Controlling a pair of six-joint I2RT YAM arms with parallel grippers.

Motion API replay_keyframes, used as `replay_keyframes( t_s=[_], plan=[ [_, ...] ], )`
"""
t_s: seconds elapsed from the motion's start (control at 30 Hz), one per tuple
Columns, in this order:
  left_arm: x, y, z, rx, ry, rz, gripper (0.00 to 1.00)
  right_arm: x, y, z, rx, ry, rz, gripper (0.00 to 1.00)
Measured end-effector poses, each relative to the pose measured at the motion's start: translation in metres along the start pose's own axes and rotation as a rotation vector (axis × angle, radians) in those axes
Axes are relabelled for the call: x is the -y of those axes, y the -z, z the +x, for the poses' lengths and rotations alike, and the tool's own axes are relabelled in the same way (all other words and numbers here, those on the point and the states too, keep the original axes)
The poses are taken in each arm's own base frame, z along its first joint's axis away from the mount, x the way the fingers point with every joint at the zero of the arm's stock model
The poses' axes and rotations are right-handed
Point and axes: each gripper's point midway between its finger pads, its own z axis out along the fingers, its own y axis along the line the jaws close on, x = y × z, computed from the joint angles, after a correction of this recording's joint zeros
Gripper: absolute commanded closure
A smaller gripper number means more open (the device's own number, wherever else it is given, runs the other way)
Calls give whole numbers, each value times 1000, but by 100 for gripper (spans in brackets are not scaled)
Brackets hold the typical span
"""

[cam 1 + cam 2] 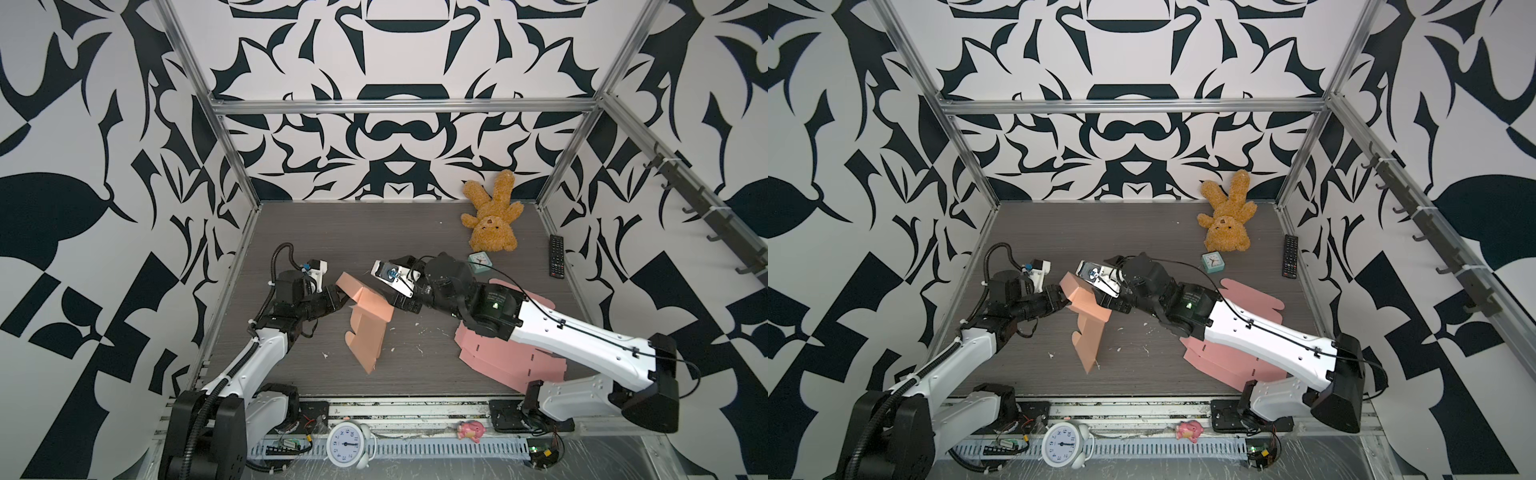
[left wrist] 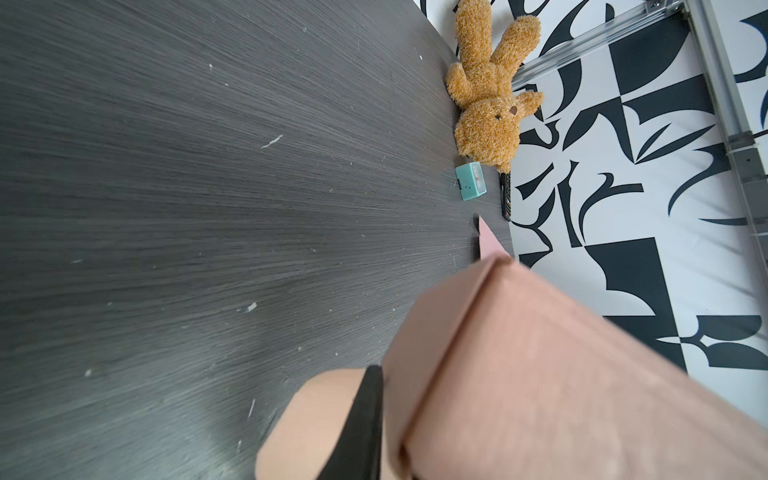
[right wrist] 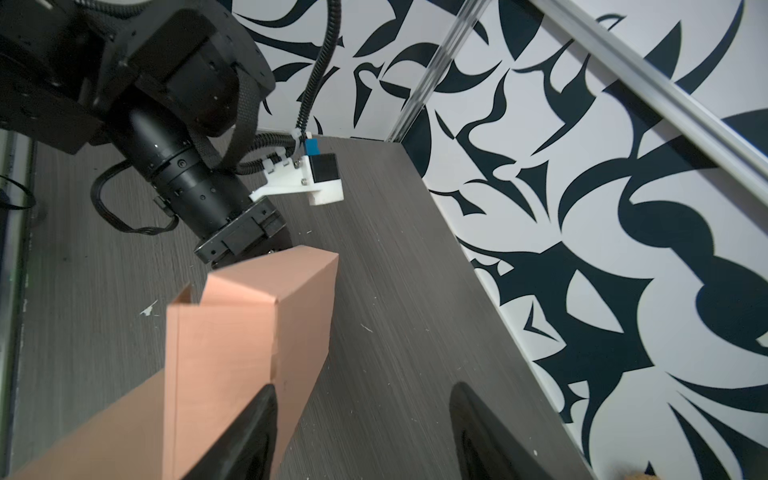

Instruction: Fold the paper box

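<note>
Top views, both: paper box point(image 1: 368, 322), peach matte card, part-folded into a long angular trough with creased panels and a notched flap. It is held tilted over the dark grey wood-grain table point(image 1: 332, 232), left of centre, between the two arms. Whether its lower corner touches the table cannot be told.

Left pincer point(image 1: 340, 296): nearly together, clamped on the box's upper end.

Left wrist view: one black finger point(image 2: 361, 419) pressed flat against the card, with panels on either side of it.

Right wrist view: right pincer point(image 3: 365, 436), black tapered fingers well apart, holding nothing. One finger point(image 3: 249, 432) sits at the box's side wall, contact unclear. The other stands clear over bare table.

Also listed:
- flat pink die-cut card sheet point(image 1: 498, 361), slotted, lying under the right arm
- shaggy tan plush bear point(image 1: 492, 216) against the back wall
- small teal square clock point(image 1: 480, 262) just beside the bear
- black remote control point(image 1: 557, 255) by the right wall
- white paper scraps point(image 1: 325, 355) scattered on the table
</note>
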Motion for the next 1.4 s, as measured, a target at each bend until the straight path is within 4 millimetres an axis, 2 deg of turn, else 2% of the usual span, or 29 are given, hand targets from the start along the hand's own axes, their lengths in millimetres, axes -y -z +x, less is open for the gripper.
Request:
replay_keyframes(
  t_s=[0.07,0.27,0.43,0.57,0.77,0.9,1.03,1.17,1.4],
  plan=[
    [0,0,1,-4,-1,-1,85,4,-1,5,-23,-17,-17,37],
    [-2,0,3,-15,-1,-9,85,-8,0,16,-67,-41,-66,38],
    [-7,-3,3,-24,12,-22,85,-6,1,22,-95,-67,-13,39],
    [-13,-6,1,-21,22,-49,85,-3,-5,42,-135,-103,52,39],
    [-23,-9,1,-22,40,-92,85,-18,-19,76,-175,-162,46,38],
    [-32,-10,6,-37,55,-131,85,-34,-25,92,-164,-215,6,38],
    [-36,-11,12,-72,58,-179,85,-38,-28,97,-147,-259,6,37],
    [-36,-11,14,-107,48,-232,85,-28,-32,103,-127,-319,55,39],
    [-47,-17,17,-186,80,-317,86,10,-41,129,-138,-447,126,43]
  ],
)
